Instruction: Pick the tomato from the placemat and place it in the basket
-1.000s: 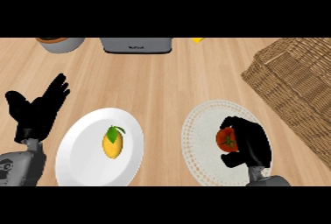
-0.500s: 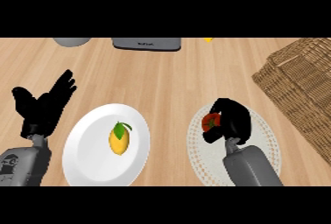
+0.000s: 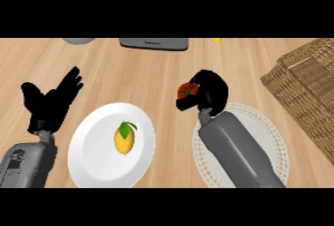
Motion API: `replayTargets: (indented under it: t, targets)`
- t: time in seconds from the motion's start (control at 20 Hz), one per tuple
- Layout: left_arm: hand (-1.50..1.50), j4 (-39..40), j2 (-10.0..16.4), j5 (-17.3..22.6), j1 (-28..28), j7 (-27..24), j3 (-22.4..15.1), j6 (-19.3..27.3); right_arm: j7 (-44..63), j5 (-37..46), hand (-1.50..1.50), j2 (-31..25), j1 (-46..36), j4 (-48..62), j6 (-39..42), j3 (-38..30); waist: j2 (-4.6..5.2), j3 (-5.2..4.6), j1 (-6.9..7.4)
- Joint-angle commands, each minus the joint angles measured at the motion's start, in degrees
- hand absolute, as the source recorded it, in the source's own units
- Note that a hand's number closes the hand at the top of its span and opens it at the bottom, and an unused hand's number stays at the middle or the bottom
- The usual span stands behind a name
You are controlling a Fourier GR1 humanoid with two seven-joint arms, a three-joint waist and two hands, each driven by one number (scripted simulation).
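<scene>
The right hand (image 3: 210, 92) is curled round the tomato (image 3: 187, 90) just past the placemat's (image 3: 275, 142) far edge, with the left hand (image 3: 51, 102) spread open well to its left.

Head cam, steep down, prob. near

grey forearms (image 3: 240, 152), black hands (image 3: 47, 106) (image 3: 213, 92)

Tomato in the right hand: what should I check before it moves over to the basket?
1. Fingers of right hand curled round tomato: ok.
2. Tomato off the placemat: ok, it shows over bare wood.
3. Tomato above the basket: not ok, basket lies further right.
4. Way to basket free: ok, nothing shows between.
5. Height enough for basket's rim: cannot tell.
6. The left hand out of the way: ok, open beside the plate.
</scene>
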Motion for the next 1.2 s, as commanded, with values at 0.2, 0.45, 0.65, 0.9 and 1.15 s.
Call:
replayTargets:
  t: [0.2,0.45,0.65,0.9,1.15]
  targets:
    - [0.00,-0.88,-0.25,-0.72,-0.52,1.72,-0.07,1.28,7.24,6.54,1.50,0.27,-15.57,2.99,-18.11,4.19,-0.89,-0.11,-1.74]
    - [0.00,-0.22,0.55,-0.37,3.37,-0.19,1.48,0.82,16.12,13.51,1.50,0.26,-21.89,5.28,-16.99,2.56,-1.29,-0.14,-3.48]
    - [0.00,1.90,1.36,0.32,3.21,-2.57,2.90,-0.31,20.42,17.21,1.50,0.26,-28.02,7.11,-11.17,-1.54,-1.29,-0.18,-4.46]
    - [0.00,-0.84,1.00,0.35,3.87,-1.01,2.40,-0.20,18.57,20.55,1.50,-1.21,-33.58,11.69,-7.72,-8.63,-1.07,-0.11,-4.32]
    - [0.00,-3.49,1.94,0.94,6.12,0.63,3.07,-0.77,17.18,22.82,1.50,-5.26,-33.79,12.57,-5.66,-12.69,-1.26,-0.07,-4.37]
